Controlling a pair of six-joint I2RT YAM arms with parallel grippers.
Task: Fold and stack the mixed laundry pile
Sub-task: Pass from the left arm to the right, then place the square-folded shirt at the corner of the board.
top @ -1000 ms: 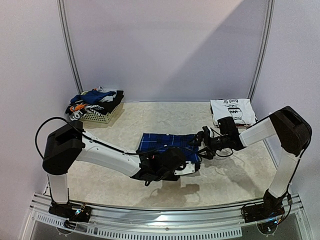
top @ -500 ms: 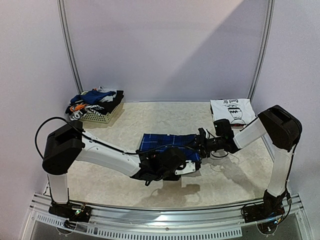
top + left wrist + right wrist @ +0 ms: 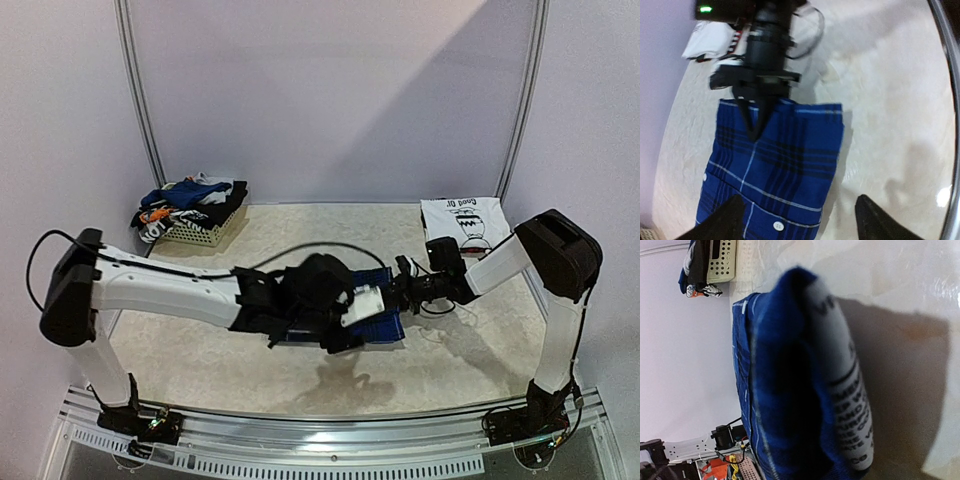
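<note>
Clamps the right gripper [image 3: 754,131] fully closed on the far edge of the blue-and-black plaid button shirt [image 3: 785,170], fingers drawn to a point right at the fold. Catches it from the right wrist view too: blue cloth bunched up close in the grip, with a white printed care label [image 3: 845,390] pressed alongside.

Spreads the left gripper [image 3: 805,225] wide, nothing between the fingers, hanging just above the near end of the shirt by the small white buttons [image 3: 777,226].

Finds the shirt folded into a narrow rectangle, flat on the pale marbled tabletop [image 3: 300,235], mid-workspace, with both arms reaching in over it from either side.

Spots, at the back right corner, a folded white T-shirt with black print [image 3: 465,218], well apart from the plaid one.

Spots, at the back left, a small white slatted plastic basket [image 3: 205,236], heaped with the mixed laundry pile [image 3: 190,197]: navy, black, grey and orange-white pieces spilling over the rim.
</note>
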